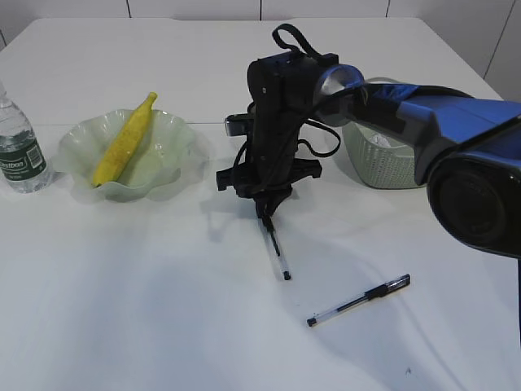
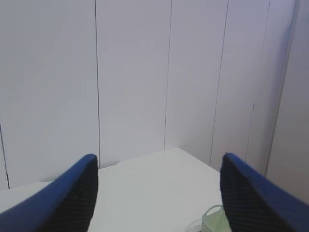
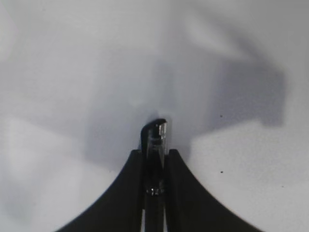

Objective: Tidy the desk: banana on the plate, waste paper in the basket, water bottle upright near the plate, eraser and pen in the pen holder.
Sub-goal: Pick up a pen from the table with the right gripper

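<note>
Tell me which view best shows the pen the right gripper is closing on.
The exterior view: the gripped pen shows nearly whole, slanting from the right gripper to the table. The right wrist view shows only its end pinched between the fingers. The left wrist view misses it.

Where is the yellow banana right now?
In the exterior view the banana lies in the wavy green plate on the table's left side, just right of the upright water bottle.
</note>
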You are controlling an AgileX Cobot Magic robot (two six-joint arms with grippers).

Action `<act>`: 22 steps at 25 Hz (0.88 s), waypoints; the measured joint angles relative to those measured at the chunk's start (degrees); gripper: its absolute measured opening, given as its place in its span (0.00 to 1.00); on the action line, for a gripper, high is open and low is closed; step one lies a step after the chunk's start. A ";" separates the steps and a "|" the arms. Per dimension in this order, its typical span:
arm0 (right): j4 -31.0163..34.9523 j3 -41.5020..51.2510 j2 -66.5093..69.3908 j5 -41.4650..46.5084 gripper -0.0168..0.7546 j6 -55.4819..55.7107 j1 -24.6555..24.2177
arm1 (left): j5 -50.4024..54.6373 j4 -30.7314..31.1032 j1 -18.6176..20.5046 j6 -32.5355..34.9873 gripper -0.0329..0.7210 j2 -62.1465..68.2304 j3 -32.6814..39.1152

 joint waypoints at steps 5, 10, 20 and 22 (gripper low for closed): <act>0.00 0.00 -0.10 -0.11 0.08 0.00 0.00 | 0.00 0.13 0.00 0.00 0.77 0.00 0.00; 0.00 -0.11 -0.10 -0.11 0.08 0.00 0.00 | 0.00 0.13 0.00 0.00 0.77 0.00 0.00; 0.00 -1.59 0.01 0.02 0.08 -0.10 0.00 | 0.00 0.19 0.00 0.00 0.77 0.00 0.00; -0.14 -3.02 0.09 0.02 0.08 -0.10 0.00 | 0.00 0.19 0.00 0.00 0.78 0.00 0.00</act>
